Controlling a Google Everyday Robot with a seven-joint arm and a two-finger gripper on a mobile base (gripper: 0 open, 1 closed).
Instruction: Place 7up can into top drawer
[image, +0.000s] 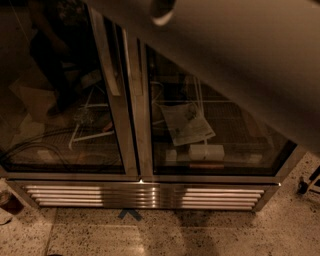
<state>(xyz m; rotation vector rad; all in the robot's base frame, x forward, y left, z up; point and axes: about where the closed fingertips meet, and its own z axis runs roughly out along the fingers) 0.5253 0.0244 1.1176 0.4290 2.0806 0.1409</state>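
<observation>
Arm (250, 65) across glass-door fridge (141, 150), gripper out of view

I'm getting a dim, amber view. The glass doors (60, 115) are reflecting faintly and the arm (250, 60) is blurring up close, with the gripper out of frame.

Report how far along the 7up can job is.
Nothing looks done: neither the 7up can nor the top drawer shows. Under way: only the robot's arm crosses the upper right, in front of a glass-door fridge; the hand is out of frame, so whether it holds anything cannot be told. Left: reaching the drawer and placing the can.
</observation>
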